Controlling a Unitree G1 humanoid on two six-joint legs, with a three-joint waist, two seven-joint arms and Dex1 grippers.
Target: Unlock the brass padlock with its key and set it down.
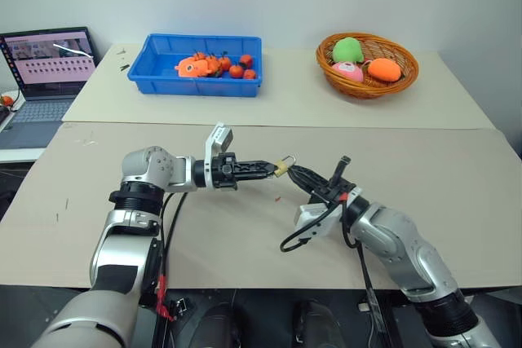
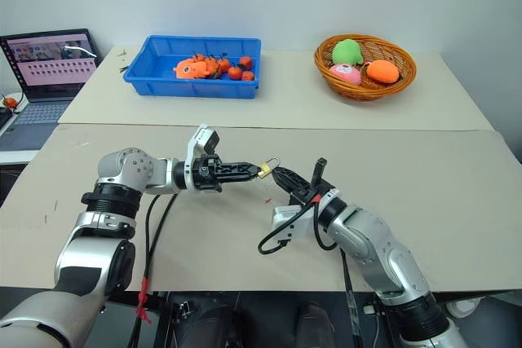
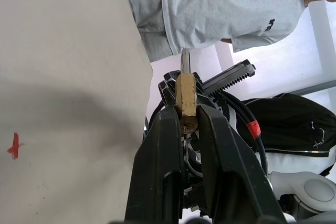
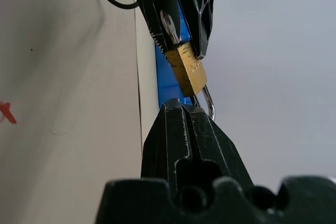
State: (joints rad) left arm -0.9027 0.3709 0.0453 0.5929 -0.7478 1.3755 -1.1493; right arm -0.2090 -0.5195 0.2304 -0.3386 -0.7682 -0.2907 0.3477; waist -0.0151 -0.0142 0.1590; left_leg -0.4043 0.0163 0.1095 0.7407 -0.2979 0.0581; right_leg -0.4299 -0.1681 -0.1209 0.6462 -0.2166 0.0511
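The key was hard to make out: in the right wrist view only a small silvery piece showed between the left hand's fingers at the padlock's base, and whether it sat in the keyhole could not be told. The brass padlock hung above the desk, clamped at its body by the left hand, with its thin shackle pointing away from that hand; in the left wrist view the fingers pressed its two sides and hid its lower end. The left arm reached in level from the robot's left, its hand pointing toward the right. The right hand came in from the other side, level and angled forward and leftward, its fingers clenched together with their tips just beside the padlock's shackle; whether they touched or pinched the shackle was not clear. A person in a grey shirt appeared cut off in the left wrist view. Farther back on the desk stood a blue bin with small orange things and a wicker basket of soft toys, and a laptop sat at the far left.
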